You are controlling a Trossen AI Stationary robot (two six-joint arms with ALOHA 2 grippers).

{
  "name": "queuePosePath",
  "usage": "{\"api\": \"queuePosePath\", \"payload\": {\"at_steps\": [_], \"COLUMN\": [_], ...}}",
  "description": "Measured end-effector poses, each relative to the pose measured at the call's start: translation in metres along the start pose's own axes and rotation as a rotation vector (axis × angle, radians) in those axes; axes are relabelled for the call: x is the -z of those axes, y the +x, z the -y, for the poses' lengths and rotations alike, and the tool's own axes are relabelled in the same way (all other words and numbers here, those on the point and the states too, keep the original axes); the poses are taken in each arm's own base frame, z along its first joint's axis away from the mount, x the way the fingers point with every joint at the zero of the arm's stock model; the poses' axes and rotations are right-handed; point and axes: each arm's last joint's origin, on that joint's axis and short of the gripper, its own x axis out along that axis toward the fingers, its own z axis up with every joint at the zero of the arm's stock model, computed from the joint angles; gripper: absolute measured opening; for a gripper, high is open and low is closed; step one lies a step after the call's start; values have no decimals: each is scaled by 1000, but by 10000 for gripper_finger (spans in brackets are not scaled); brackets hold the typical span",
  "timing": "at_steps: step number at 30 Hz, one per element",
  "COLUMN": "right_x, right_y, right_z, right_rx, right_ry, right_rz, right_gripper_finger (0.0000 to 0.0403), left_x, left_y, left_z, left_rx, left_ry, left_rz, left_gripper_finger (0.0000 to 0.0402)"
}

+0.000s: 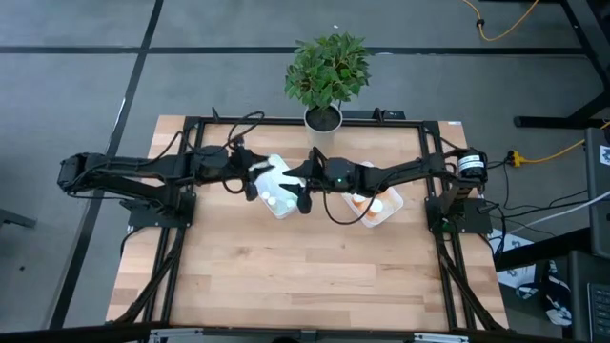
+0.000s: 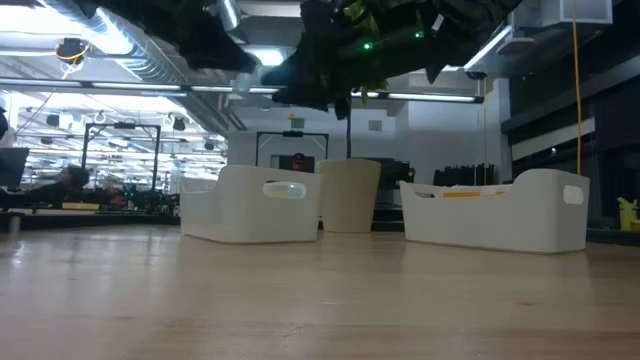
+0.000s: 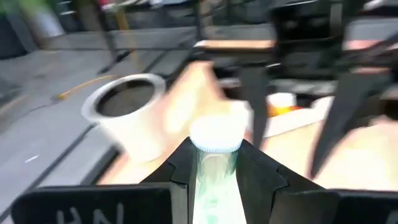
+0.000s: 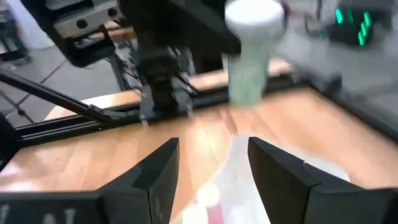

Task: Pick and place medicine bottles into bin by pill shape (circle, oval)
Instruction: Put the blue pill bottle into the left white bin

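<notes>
Grey floor surrounds a pale wooden table (image 1: 305, 276) in the high view, with a potted plant (image 1: 327, 71) standing at the table's far edge near the top centre of the frame. Two white bins sit on the wood: the left bin (image 1: 276, 191) just left of centre and the right bin (image 1: 381, 205) just right of centre, the latter holding something orange. Both dark arms reach in from the sides and meet above the left bin. The left gripper (image 3: 214, 158) is clamped on a pale teal medicine bottle (image 3: 214, 155) with a white cap, seen in the lower middle of the left wrist view between the two dark fingers, with the plant's white pot (image 3: 127, 121) behind it at left. The right wrist view shows that same bottle (image 4: 249, 53) near the top centre of the frame, hanging from the other arm's fingers, while the right gripper (image 4: 211, 168) below it stands with jaws apart and nothing between them. Beneath it, blurred white caps lie in the bin. In the low view both bins (image 2: 250, 205) (image 2: 500, 210) rest on the table and the arms hang overhead at top centre.
</notes>
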Motion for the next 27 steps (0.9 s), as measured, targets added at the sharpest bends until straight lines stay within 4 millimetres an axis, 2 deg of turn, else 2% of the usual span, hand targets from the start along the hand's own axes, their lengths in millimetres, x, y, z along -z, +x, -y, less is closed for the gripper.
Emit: {"api": "queuePosePath", "payload": {"at_steps": [5, 11, 15, 20, 27], "right_x": [-10, -21, -22, -21, -21], "right_y": [-13, -19, -18, -18, -18], "right_z": [2, 2, 2, 2, 2], "right_rx": [98, 148, 146, 146, 147], "right_ry": [101, 73, 59, 58, 56], "right_rz": [-37, 11, 16, 13, 12], "right_gripper_finger": [181, 166, 162, 162, 162], "left_x": [8, 17, 36, 59, 84], "left_y": [-7, -4, 2, 7, 11], "left_z": [-14, -19, -20, -22, -20], "left_rx": [-93, -35, -24, 10, 20], "left_ry": [-55, -117, -139, -196, -235], "left_rz": [-85, -142, -171, -142, -1], "left_gripper_finger": [73, 73, 73, 73, 73]}}
